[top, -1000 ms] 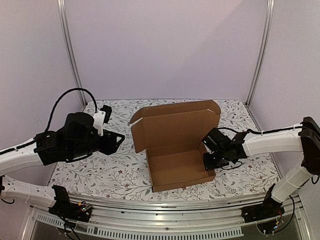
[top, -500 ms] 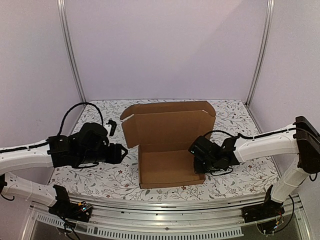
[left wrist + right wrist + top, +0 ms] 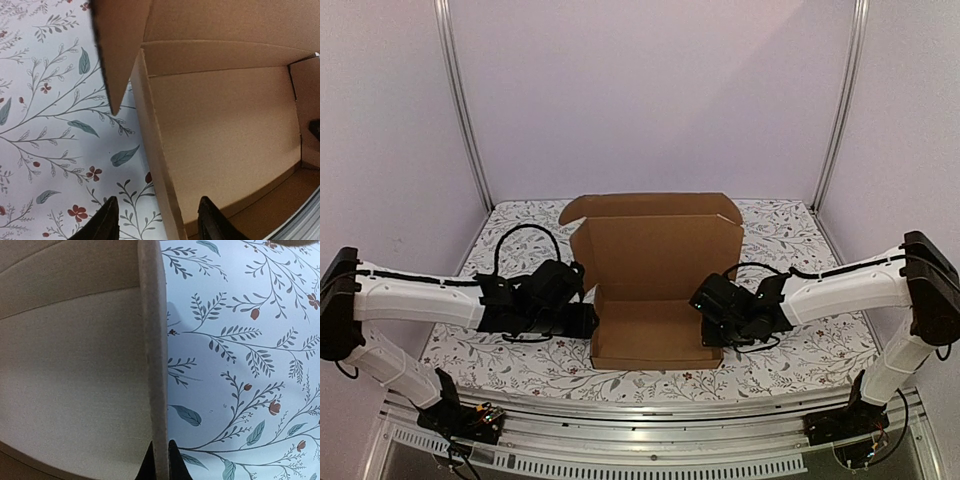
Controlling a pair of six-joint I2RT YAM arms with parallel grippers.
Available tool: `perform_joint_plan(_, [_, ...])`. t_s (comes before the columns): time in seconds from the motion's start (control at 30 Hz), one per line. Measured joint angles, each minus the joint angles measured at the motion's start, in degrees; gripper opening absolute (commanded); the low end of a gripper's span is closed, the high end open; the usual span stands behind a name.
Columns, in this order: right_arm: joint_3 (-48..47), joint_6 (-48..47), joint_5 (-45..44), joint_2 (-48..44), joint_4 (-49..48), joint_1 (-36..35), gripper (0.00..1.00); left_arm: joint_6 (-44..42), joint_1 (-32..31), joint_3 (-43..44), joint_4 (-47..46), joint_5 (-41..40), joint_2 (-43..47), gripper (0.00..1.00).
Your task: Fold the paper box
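Note:
The paper box [image 3: 655,262] is a brown cardboard tray in the middle of the table, with its lid standing upright at the back and small flaps at the lid's corners. My left gripper [image 3: 590,322] is at the tray's left wall. In the left wrist view the left gripper [image 3: 159,223] is open, its fingers astride the thin wall [image 3: 155,165], one outside and one inside, both apart from it. My right gripper [image 3: 711,326] is at the tray's right wall. In the right wrist view the right gripper [image 3: 161,463] is shut on that wall [image 3: 154,350].
A white cloth with a floral print [image 3: 490,352] covers the table on both sides of the box. Metal posts [image 3: 463,110] stand at the back corners against plain walls. An aluminium rail [image 3: 640,412] runs along the near edge.
The box has slid left and turned square to the camera, carried by the right gripper. My left arm has come down and reached right to the box's left wall.

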State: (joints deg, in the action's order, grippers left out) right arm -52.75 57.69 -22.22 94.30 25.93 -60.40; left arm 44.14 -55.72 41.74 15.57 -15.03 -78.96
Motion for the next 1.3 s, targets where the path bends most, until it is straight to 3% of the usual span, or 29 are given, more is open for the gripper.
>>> perform_joint_plan(0.33, [-0.2, 0.3, -0.2, 0.3, 0.2, 0.0, 0.0, -1.0, -0.1, 5.6, -1.9, -0.8, -10.4, 0.38])
perform_joint_plan(0.67, [-0.2, 0.3, -0.3, 0.4, 0.2, 0.0, 0.0, -1.7, -0.5, 8.1, -0.6, -2.5, -15.5, 0.08])
perform_joint_plan(0.73, [-0.3, 0.5, -0.4, 0.5, 0.2, 0.0, 0.05, -1.2, -0.6, 8.6, -0.6, -3.6, -16.0, 0.04])
perform_joint_plan(0.8, [-0.6, 0.6, -0.5, 0.7, 0.2, -0.1, 0.15, -0.8, -0.6, 9.1, -0.5, -4.5, -16.3, 0.01])
perform_joint_plan(0.87, [-0.6, 0.1, -0.5, 1.0, 0.2, -0.2, 0.25, -0.8, -0.6, 9.5, -0.4, -5.2, -16.7, 0.0])
perform_joint_plan(0.97, [-0.6, -0.7, -0.9, 2.3, 0.3, -0.7, 0.31, -1.1, -0.8, 10.0, -0.2, -4.9, -17.4, 0.0])
perform_joint_plan(1.3, [-2.6, -1.4, -4.1, 3.0, 1.8, -1.0, 0.33, -1.0, -1.6, 10.7, 1.2, -5.4, -17.8, 0.0])
